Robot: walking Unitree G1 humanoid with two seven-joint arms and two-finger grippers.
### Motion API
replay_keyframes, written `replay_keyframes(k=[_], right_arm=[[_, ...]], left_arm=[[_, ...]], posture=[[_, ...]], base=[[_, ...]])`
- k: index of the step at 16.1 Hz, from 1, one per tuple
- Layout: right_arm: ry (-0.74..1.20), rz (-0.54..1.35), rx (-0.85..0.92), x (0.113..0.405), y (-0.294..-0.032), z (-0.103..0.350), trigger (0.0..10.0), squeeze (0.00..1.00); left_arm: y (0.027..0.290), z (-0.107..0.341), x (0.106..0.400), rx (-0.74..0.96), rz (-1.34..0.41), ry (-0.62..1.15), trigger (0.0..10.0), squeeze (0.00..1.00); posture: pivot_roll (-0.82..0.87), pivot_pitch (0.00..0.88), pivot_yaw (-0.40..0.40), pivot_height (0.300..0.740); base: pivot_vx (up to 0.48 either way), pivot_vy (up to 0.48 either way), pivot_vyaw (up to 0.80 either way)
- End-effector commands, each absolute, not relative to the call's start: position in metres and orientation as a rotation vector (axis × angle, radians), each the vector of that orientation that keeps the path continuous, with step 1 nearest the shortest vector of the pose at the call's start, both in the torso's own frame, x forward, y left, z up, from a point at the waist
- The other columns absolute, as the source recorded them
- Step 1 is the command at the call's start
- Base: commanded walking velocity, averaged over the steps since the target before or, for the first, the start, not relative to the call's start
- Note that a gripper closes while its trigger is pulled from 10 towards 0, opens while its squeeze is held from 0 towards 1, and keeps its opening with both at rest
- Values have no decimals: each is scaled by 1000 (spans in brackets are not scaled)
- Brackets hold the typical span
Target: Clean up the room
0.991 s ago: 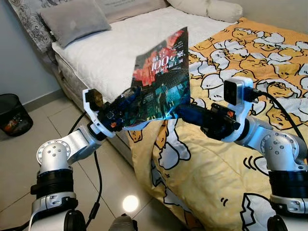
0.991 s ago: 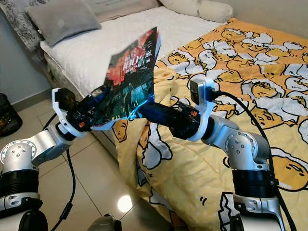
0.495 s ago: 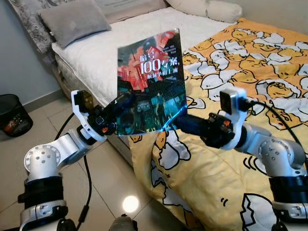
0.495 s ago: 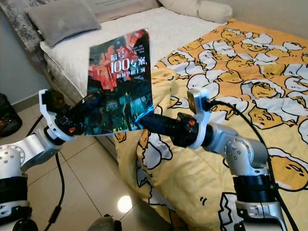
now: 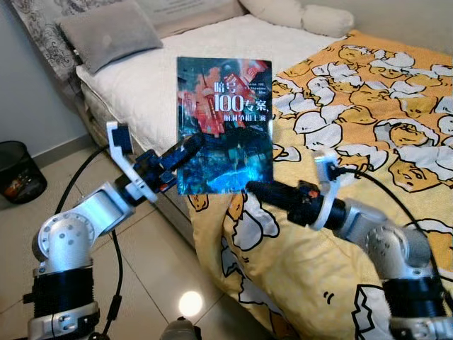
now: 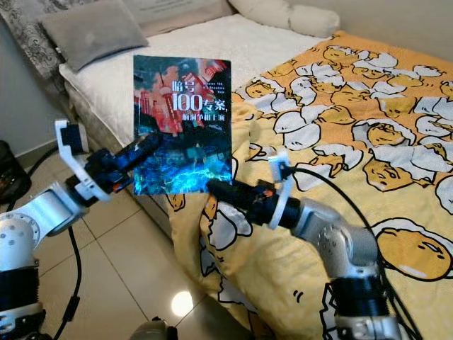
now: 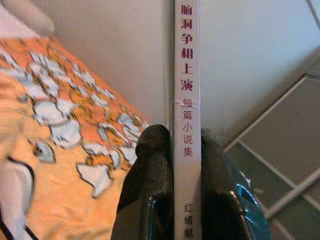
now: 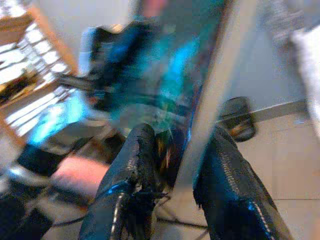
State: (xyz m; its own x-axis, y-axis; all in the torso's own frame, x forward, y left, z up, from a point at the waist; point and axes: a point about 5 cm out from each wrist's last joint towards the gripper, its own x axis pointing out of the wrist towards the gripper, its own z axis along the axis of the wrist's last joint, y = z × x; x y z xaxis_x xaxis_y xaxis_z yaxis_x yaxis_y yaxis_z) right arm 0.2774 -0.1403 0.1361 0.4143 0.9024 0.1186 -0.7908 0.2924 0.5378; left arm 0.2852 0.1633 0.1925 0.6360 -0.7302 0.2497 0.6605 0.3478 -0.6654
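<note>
A book (image 5: 224, 124) with a dark blue and red cover and white "100" lettering stands upright in the air in front of me, cover facing me. My left gripper (image 5: 192, 143) is shut on its lower left edge; in the left wrist view the fingers (image 7: 150, 180) clamp the white spine (image 7: 187, 75). My right gripper (image 5: 253, 188) reaches in from the right at the book's lower right corner. In the right wrist view its fingers (image 8: 137, 165) sit on either side of the book's edge (image 8: 210, 100).
Behind the book is a bed with a white mattress (image 5: 141, 78), a grey pillow (image 5: 110, 32) and a yellow cartoon-print duvet (image 5: 368, 106) hanging over its side. A black bin (image 5: 20, 166) stands on the tiled floor (image 5: 156, 269) at the left.
The book has turned from tilted and slanted to upright with its cover square to me, and it has shifted a little left. Both arms moved with it; the right wrist dropped lower.
</note>
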Motion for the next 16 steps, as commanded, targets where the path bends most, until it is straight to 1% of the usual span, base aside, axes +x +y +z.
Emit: replay_keyframes(k=[1,2,3,4,6,7,8,9,10,11,12,13,16], right_arm=[[197,1036,569,281,-153,133,10000,1000],[181,914,555,284,-162,126,10000,1000],[159,726,547,287,-175,120,10000,329],[153,701,553,287,-176,119,10000,0],[134,494,515,289,-186,116,10000,0],[139,256,296,285,-186,109,10000,0],[134,221,260,284,-186,108,10000,0],[160,157,284,279,-182,102,10000,0],[168,109,296,270,-176,94,10000,0],[226,31,242,262,-175,81,10000,0],[252,68,202,256,-169,75,10000,0],[269,83,208,253,-165,72,10000,0],[280,5,204,255,-166,71,10000,0]], left_arm=[[165,207,285,-732,-885,33,0,0],[165,205,285,-651,-835,47,0,0],[163,199,284,-522,-761,66,0,0],[163,198,283,-517,-754,66,0,0],[164,187,284,-329,-615,97,0,0],[167,168,286,8,-402,140,10000,0],[166,166,286,43,-382,143,10000,0],[164,162,284,81,-372,140,10000,0],[164,157,284,88,-314,140,10000,0],[165,151,283,94,-268,149,10000,0],[164,145,282,119,-257,162,10000,0],[165,143,282,150,-247,168,10000,0],[164,143,285,196,-217,139,10000,0]], posture=[[31,0,33,740],[32,0,29,740],[29,0,27,740],[24,0,29,740],[10,0,34,740],[-5,0,36,740],[-5,0,36,740],[-7,0,35,740],[-13,0,36,740],[-18,0,37,740],[-16,0,37,740],[-18,0,38,740],[-17,0,40,740]], base=[[0,0,0],[0,0,0],[0,0,0],[0,0,0],[0,0,0],[0,0,0],[0,0,0],[0,0,0],[0,0,0],[0,296,0],[0,480,0],[0,480,0],[0,480,0]])
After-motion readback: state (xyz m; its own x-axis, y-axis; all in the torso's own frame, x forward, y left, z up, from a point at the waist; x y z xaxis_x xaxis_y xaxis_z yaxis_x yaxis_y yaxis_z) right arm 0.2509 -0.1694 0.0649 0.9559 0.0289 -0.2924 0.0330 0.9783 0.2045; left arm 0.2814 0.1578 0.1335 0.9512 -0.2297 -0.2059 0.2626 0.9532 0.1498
